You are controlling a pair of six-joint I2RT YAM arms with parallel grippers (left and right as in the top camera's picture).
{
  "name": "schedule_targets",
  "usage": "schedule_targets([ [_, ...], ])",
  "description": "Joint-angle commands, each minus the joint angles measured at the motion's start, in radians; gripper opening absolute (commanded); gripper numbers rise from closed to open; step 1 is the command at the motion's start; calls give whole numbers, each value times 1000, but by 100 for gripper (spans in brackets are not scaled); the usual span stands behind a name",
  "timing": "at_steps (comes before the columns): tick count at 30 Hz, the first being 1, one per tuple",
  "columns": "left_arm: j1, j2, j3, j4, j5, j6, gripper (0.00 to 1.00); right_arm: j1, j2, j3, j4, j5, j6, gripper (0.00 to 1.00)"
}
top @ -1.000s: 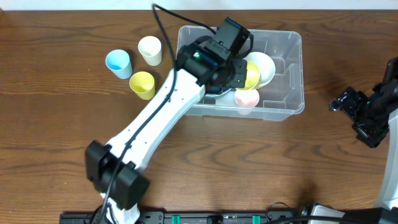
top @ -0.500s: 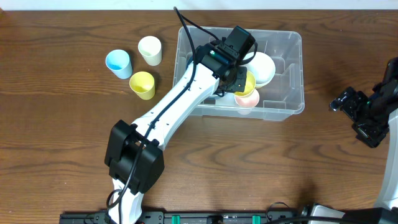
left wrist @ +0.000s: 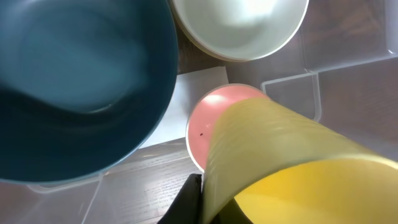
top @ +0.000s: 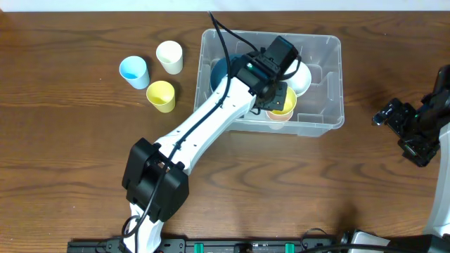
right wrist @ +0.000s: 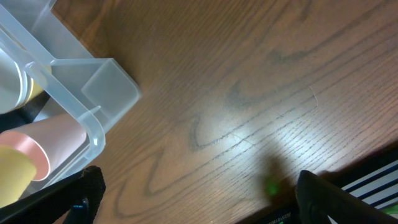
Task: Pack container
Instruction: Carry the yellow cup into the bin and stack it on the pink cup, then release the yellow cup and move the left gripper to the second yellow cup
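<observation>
The clear plastic container (top: 330, 70) stands at the back middle of the table. Inside it are a blue bowl (top: 219, 70), a white bowl (top: 302, 79) and a pink cup (top: 280, 117). My left gripper (top: 276, 97) is inside the container, shut on the wall of a yellow cup (top: 285, 104) held directly over the pink cup. The left wrist view shows the yellow cup (left wrist: 286, 162) tilted above the pink cup (left wrist: 208, 124), with the blue bowl (left wrist: 74, 81), the white bowl (left wrist: 239, 28) and a container rib (left wrist: 311, 74). My right gripper (top: 408, 135) is open and empty at the table's right.
Three cups stand left of the container: blue (top: 133, 72), cream (top: 169, 56) and yellow (top: 161, 95). The right wrist view shows the container's corner (right wrist: 93, 87), the pink cup (right wrist: 37, 149) and bare wood under my right gripper (right wrist: 199, 205).
My left gripper has carried the yellow cup down inside the container, from beside the white bowl to over the pink cup. The right arm has not moved.
</observation>
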Motion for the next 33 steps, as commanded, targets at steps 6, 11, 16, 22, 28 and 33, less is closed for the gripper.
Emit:
schedule_targets([
  [6,4,2,24,-13,-12,14,7,-5,-11,0,-1,-3,11,99],
  [11,4,2,24,-21,-12,18,28,-5,-11,0,-1,-2,11,99],
  [16,4,2,24,-17,-13,21,71,-5,-11,0,-1,-2,10,99],
  [22,21,-25,54,-11,-12,32,85,-5,-11,0,-1,-3,11,99],
  [28,111,-162,99,-35,-30,31,94,-5,-11,0,-1,-3,11,99],
  [33,244,-248,99,-152,-161,-12,94,-5,-11,0,-1,-2,10,99],
])
